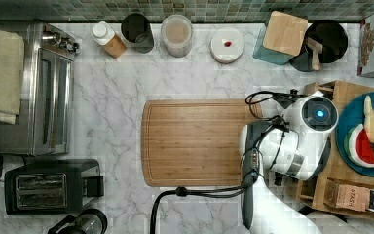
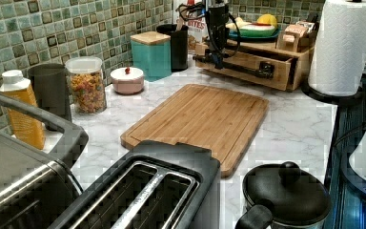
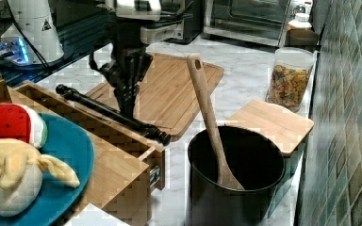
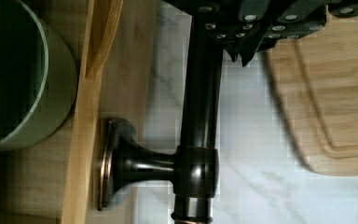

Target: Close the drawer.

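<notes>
Gripper [image 3: 125, 101] at the dark bar handle [image 3: 111, 114] of the slightly open drawer [image 2: 248, 67]; jaws almost closed; cutting board [image 1: 195, 142] nearby.

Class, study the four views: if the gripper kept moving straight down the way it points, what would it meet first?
Most likely the drawer's dark bar handle: the gripper points down and sits right at it. Below the handle lies the marble counter. Whether the two already touch is unclear.

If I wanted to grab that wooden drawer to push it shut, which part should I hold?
The dark bar handle across the drawer front. It stands off the wood on posts, so fingers can close around it from above, but nearer the bar's middle than the gripper is, so a push probably stays straight.
</notes>
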`<state>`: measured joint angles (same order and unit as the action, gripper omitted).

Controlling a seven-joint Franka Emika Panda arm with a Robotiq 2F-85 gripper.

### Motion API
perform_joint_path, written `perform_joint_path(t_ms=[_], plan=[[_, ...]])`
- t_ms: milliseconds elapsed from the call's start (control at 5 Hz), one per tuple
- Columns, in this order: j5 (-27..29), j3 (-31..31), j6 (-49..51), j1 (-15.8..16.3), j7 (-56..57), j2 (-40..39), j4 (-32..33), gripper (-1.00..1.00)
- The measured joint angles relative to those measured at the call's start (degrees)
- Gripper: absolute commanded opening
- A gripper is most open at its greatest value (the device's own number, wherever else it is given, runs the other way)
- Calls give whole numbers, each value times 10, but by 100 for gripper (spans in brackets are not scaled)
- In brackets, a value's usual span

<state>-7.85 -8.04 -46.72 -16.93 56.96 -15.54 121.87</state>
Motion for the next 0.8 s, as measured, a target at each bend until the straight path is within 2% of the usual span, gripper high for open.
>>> perform_joint_path(t_ms=[400, 800], plan=[[-32, -32, -1, -7, 0, -25, -28, -100], [-32, -32, 56, -2, 34, -52, -77, -100]])
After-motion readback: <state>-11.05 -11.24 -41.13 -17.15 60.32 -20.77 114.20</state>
